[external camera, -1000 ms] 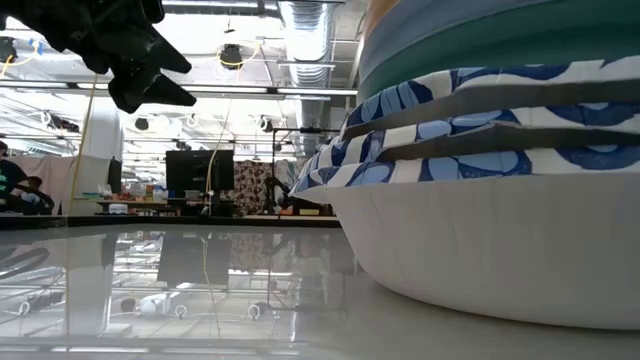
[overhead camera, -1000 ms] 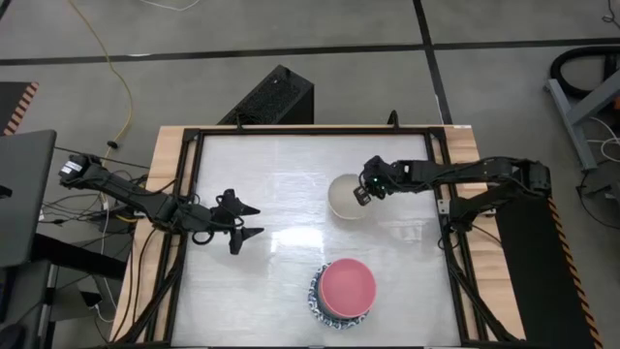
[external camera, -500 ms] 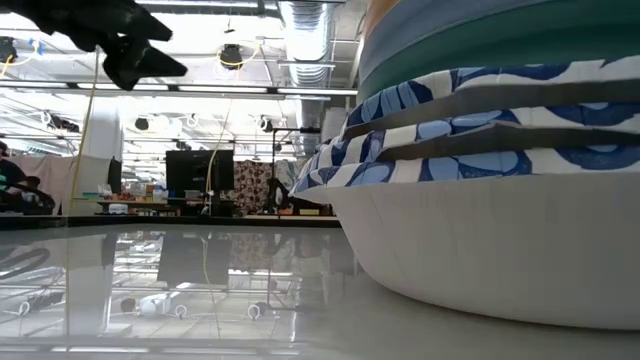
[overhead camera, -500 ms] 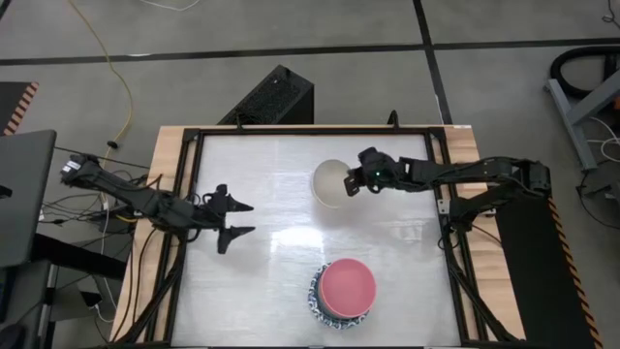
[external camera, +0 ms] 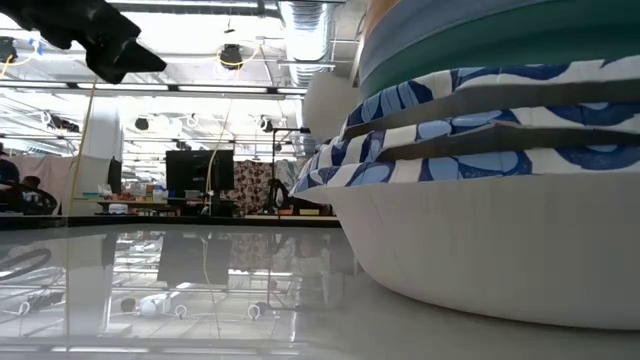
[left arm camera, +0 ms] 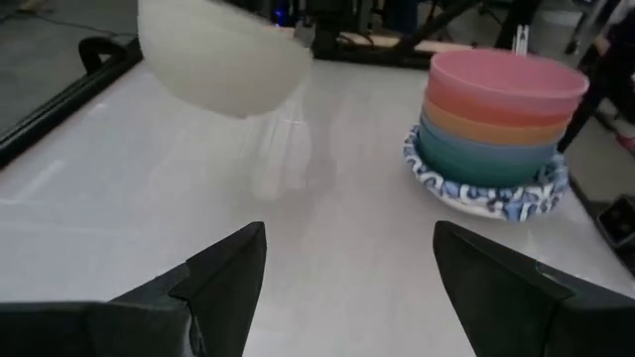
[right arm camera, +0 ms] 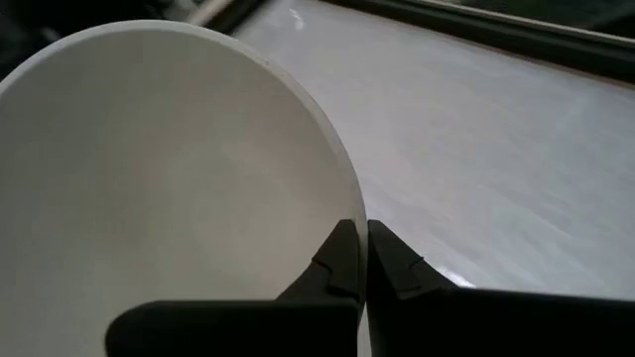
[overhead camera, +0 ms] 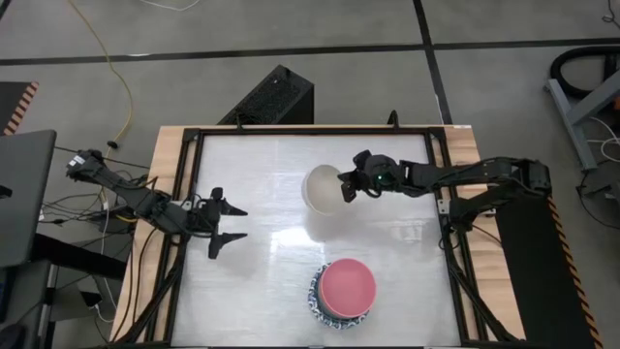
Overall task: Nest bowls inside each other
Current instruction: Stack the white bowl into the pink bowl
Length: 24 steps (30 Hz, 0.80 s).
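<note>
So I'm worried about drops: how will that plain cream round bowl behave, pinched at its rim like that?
The cream bowl looks stiff: it keeps its round shape in the right gripper, shut on one thin rim edge. It seems light, hanging clear of the table from that pinch. Its smooth surface could let it slip or swing.

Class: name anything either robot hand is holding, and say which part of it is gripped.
The right hand pinches the cream bowl by its rim, lifted off the table. The left hand is open and holds nothing.
</note>
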Tool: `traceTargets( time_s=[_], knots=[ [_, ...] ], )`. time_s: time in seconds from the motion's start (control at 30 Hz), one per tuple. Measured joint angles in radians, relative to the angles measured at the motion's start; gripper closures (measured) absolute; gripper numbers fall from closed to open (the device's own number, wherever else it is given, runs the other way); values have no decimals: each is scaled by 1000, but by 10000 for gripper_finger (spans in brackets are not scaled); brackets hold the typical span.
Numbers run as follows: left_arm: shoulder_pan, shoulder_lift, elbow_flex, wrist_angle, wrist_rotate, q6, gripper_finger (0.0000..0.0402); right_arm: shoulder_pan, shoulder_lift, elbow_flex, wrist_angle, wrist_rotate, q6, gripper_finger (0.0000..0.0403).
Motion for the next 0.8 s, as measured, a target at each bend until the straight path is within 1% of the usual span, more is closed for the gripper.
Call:
traceTargets(
  time_s=[0.1, 0.23, 0.3, 0.4, 0.5, 0.63, 0.7, 0.8],
  knots=[
    [-10, 1, 0, -31, 0, 13, 122, 32, 0, 26, 4, -5, -18, 392],
    [-39, 1, 0, -44, -1, 16, 122, 84, -1, 83, 3, -43, -46, 392],
    [-59, -1, 0, -40, -4, 33, 122, 119, -4, 123, -26, -51, -53, 392],
    [-87, -11, 0, -37, -14, 46, 122, 178, -20, 200, -134, -49, -54, 392],
    [-119, -26, 0, -41, -33, 56, 122, 248, -41, 282, -289, -44, -54, 392],
    [-158, -48, 0, -49, -63, 60, 122, 359, -74, 381, -477, -4, 14, 392],
    [-177, -57, 0, -49, -79, 60, 122, 422, -85, 419, -547, 22, 55, 392],
    [-203, -63, 0, -48, -88, 65, 122, 524, -94, 447, -589, 64, 108, 392]
  ],
)
